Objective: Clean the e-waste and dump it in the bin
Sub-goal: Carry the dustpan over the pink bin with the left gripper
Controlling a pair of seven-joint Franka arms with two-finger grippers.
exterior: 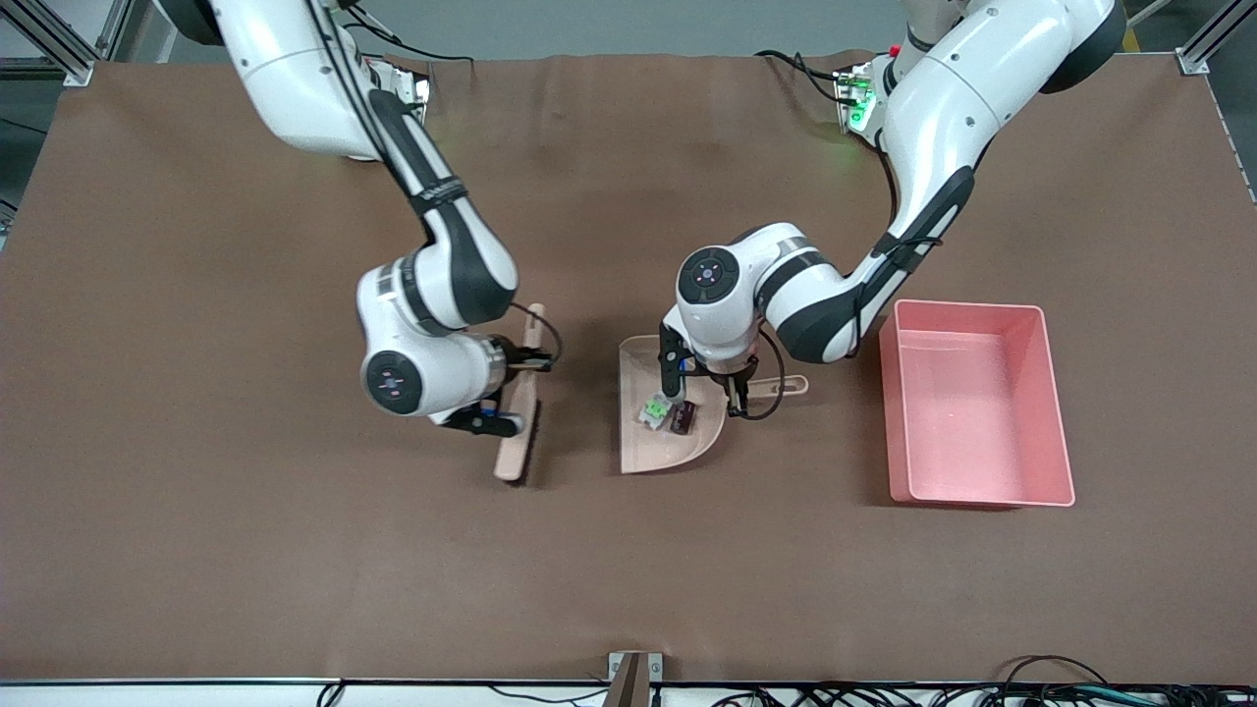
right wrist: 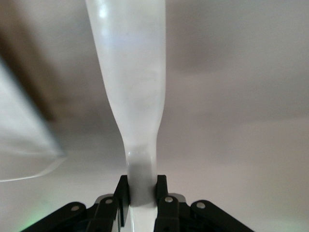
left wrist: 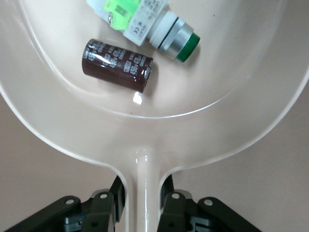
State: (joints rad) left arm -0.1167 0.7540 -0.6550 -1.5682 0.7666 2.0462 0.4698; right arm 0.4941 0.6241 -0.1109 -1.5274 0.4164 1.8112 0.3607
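Near the table's middle, the left gripper (left wrist: 141, 203) clamps the dustpan (exterior: 638, 452) handle; both e-waste (exterior: 668, 414) parts lie inside, the dark one's print unreadable. Open cloth separates it from the bin (exterior: 1051, 491) toward the left arm's end, while the right gripper (right wrist: 141, 195) pinches the brush (exterior: 513, 457) handle beside the pan.

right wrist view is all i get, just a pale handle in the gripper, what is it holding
Observer: The right gripper is shut on the brush, which is held above the table beside the dustpan, toward the right arm's end.
Operator: is the e-waste in the pan yet
Observer: Yes. The white-grey part and the dark part both lie inside the dustpan.
Operator: and the other arm
Observer: The left gripper is shut on the dustpan's handle.
Operator: where's the bin
Observer: The pink bin stands beside the dustpan, toward the left arm's end.
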